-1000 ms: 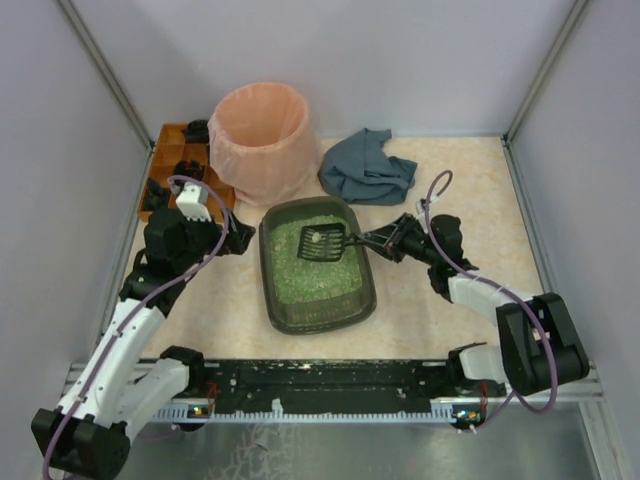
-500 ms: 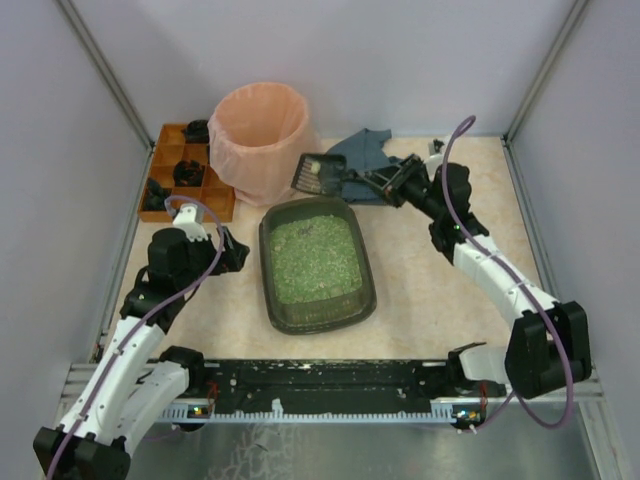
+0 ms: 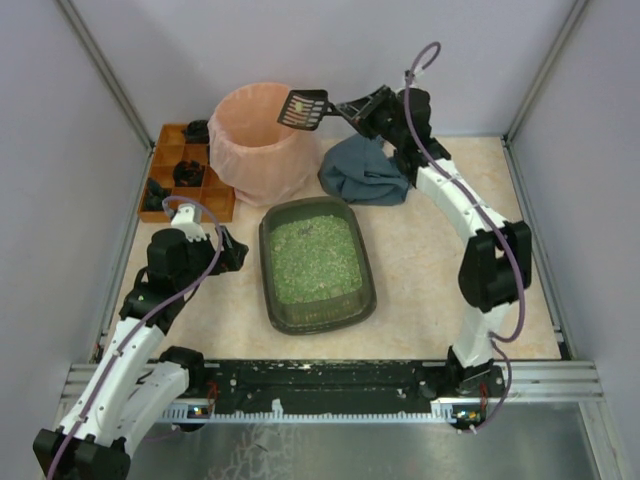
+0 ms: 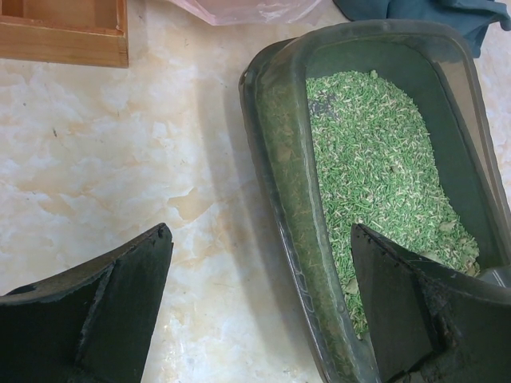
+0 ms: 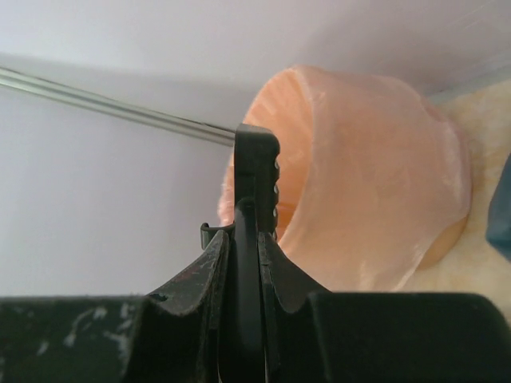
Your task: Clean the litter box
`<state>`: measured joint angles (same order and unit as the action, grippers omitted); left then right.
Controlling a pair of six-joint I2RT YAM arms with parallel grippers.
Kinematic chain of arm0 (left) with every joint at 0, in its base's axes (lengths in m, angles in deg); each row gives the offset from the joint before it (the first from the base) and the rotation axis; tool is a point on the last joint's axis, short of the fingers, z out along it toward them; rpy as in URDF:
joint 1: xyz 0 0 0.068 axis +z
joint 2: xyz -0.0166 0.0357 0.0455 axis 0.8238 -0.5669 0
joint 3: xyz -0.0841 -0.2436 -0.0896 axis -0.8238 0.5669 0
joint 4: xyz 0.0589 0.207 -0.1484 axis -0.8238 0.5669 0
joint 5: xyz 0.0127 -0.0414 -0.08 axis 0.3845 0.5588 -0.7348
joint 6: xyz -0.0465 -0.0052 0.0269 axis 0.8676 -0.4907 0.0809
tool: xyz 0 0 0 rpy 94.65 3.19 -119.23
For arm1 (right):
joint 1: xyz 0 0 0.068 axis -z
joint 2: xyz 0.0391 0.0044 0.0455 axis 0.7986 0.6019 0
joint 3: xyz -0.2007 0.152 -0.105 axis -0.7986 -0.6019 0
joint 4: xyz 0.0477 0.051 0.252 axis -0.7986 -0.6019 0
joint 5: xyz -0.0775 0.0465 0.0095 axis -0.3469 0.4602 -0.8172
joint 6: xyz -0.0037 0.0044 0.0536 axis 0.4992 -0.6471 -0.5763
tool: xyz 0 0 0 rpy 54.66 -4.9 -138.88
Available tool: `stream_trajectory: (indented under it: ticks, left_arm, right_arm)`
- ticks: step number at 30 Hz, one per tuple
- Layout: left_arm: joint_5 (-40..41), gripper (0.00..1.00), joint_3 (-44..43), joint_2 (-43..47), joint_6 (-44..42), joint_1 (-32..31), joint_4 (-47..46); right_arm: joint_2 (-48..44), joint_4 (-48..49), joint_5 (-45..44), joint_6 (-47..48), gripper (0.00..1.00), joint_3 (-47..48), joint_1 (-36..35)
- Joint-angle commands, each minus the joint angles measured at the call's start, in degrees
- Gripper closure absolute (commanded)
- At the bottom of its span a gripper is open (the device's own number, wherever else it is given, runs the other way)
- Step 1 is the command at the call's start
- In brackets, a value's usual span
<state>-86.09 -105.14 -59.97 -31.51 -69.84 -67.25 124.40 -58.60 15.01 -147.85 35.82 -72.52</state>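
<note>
Only overhead shows the scoop (image 3: 303,109) face-on, right pincer (image 3: 350,107) gripping it (left pincer (image 4: 259,235) gapes).

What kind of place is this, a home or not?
Probably a robot test cell, not a home: plain walls enclose the table, the left arm and right arm are bolted to a rail, with a litter box as prop.

Top: overhead, from behind. Left wrist: close, downward, shares litter box (image 4: 281,159) ahead of left hand (image 4: 259,239). Right wrist: sideways, shares bin (image 5: 359,175).
</note>
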Motion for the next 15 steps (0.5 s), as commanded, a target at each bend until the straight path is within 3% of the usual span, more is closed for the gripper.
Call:
stream_trajectory:
  ticks: [1, 7, 11, 15]
  left_arm:
    - [0.7, 0.03, -0.5, 0.4, 0.0, 0.2, 0.2]
    - [0.6, 0.03, -0.5, 0.1, 0.0, 0.2, 0.2]
    - [0.6, 0.03, -0.5, -0.1, -0.1, 0.2, 0.2]
    - [0.5, 0.03, -0.6, -0.2, -0.2, 0.2, 0.2]
  right_arm:
    - [7.8, -6.0, -4.2, 11.2, 1.00, 14.4, -3.5]
    - [17.6, -12.7, -8.6, 29.1, 1.00, 31.2, -7.5]
    - [18.0, -9.4, -13.1, 44.6, 1.00, 32.3, -11.0]
    - [15.7, -2.4, -18.1, 66.4, 1.00, 28.2, -16.3]
